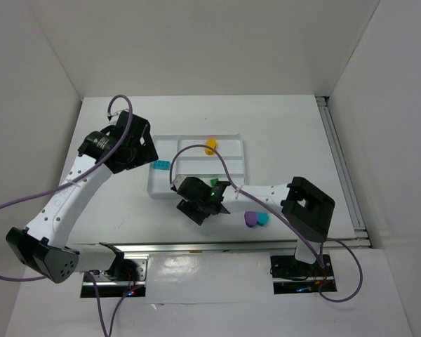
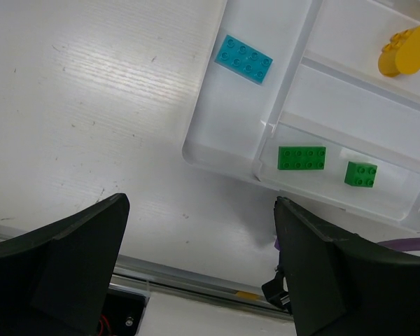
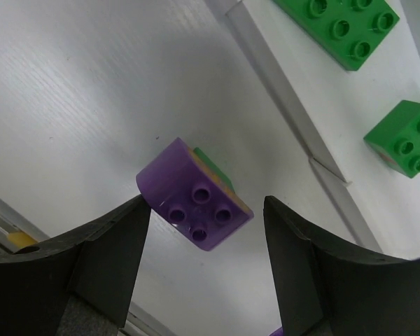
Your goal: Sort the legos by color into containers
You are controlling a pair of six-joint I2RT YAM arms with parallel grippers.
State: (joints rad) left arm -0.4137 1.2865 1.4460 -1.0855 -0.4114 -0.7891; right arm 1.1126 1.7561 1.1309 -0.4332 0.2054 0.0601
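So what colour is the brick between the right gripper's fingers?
Purple brick, clearest in the right wrist view.

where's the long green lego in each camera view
Top external: not visible; the right arm covers that part of the white tray.
Left wrist: long green lego right of centre, in the tray's near compartment.
Right wrist: top right corner.
Shared landmark: small green brick beside it.

Glossy plastic purple brick (image 3: 194,199) before my matt black right pincer (image 3: 206,262), smooth white plastic tray (image 2: 227,115), faintly scuffed, grained white tabletop (image 2: 91,105).
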